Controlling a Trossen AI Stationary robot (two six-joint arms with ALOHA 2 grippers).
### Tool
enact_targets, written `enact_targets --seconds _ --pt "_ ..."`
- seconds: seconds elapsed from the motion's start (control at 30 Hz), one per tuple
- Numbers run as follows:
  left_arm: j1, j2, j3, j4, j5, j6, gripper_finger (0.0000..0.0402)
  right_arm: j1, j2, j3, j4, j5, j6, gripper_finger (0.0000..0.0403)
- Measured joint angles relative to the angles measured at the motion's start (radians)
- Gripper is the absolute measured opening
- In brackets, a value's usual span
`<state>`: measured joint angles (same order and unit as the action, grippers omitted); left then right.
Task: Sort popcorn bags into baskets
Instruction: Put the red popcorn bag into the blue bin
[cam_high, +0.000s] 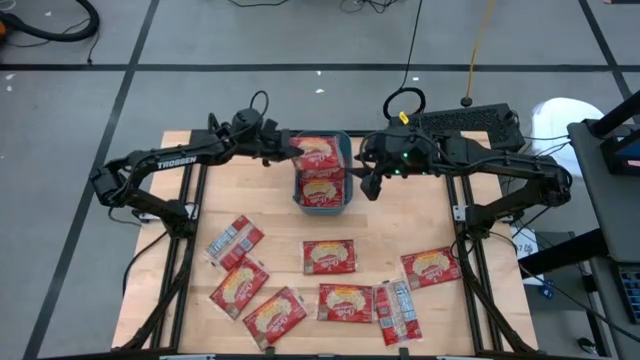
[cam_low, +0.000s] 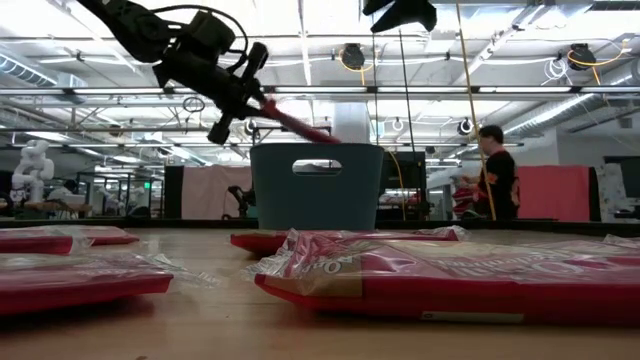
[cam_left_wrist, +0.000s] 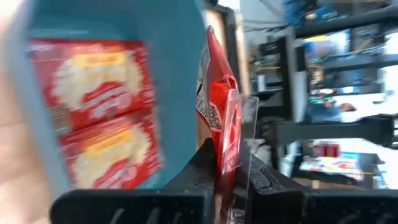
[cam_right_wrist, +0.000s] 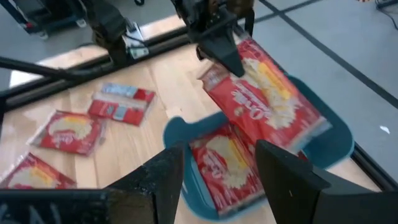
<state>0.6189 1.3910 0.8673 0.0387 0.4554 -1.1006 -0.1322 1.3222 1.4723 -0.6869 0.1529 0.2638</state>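
I have the left end effector (cam_high: 287, 150) up over the far side of the table (cam_high: 180, 290), clenched on the edge of one popcorn bag (cam_high: 316, 153), which hangs tilted in the air just above the open teal basket (cam_high: 346, 170). In my right wrist view that held bag (cam_right_wrist: 267, 93) slants across the basket's mouth with its popcorn picture facing up, and the dark fingers (cam_right_wrist: 221, 46) pinch it at one end. My left wrist view shows the same bag edge-on between the fingers, with the basket (cam_left_wrist: 174, 62) just beside it. The basket sits near the middle of the table's far edge and already holds two bags lying flat, picture side up, one behind the other (cam_high: 322, 188). The right end effector (cam_high: 370, 185) hovers near the basket's right side with its jaws apart and nothing between them. On the near half of the table the loose bags lie scattered: one with its silvery back showing toward the left edge (cam_high: 234, 243), two red ones below it near the left front corner (cam_high: 240, 287), one in the middle (cam_high: 329, 256), one near the front edge (cam_high: 345, 302), a silvery-backed one beside it (cam_high: 397, 311), and one toward the right edge (cam_high: 431, 267). In the low view a person (cam_low: 495, 170) stands in the room beyond the table.
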Motion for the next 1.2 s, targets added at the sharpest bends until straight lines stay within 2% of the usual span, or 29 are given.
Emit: enact_targets --seconds 0.13,0.37,0.67,0.8,0.93,1.03,1.2 --pt "-0.006 0.035 0.0 -0.057 -0.026 0.024 0.0029 0.0 0.0 0.0 -0.036 0.001 0.0 0.0192" --pt "-0.004 0.132 0.014 0.09 -0.022 0.029 0.0011 0.0 0.0 0.0 -0.039 0.029 -0.038 0.0192" --pt "0.002 0.228 0.018 0.061 -0.009 0.09 0.0029 -0.011 0.0 0.0 -0.051 0.029 -0.042 0.0192" --pt "0.009 0.227 0.018 0.092 0.004 0.109 0.002 -0.011 0.0 0.0 -0.063 0.029 -0.042 0.0192" --pt "0.028 0.227 0.022 0.117 0.032 0.065 0.002 -0.014 0.0 0.0 -0.066 0.029 -0.044 0.0192" --pt "0.049 0.227 0.055 0.066 0.065 0.06 0.002 -0.023 0.0 0.0 -0.066 0.029 -0.044 0.0192" --pt "0.071 0.227 0.114 0.006 0.068 0.144 0.002 -0.041 0.0 0.0 -0.063 0.029 -0.048 0.0192"
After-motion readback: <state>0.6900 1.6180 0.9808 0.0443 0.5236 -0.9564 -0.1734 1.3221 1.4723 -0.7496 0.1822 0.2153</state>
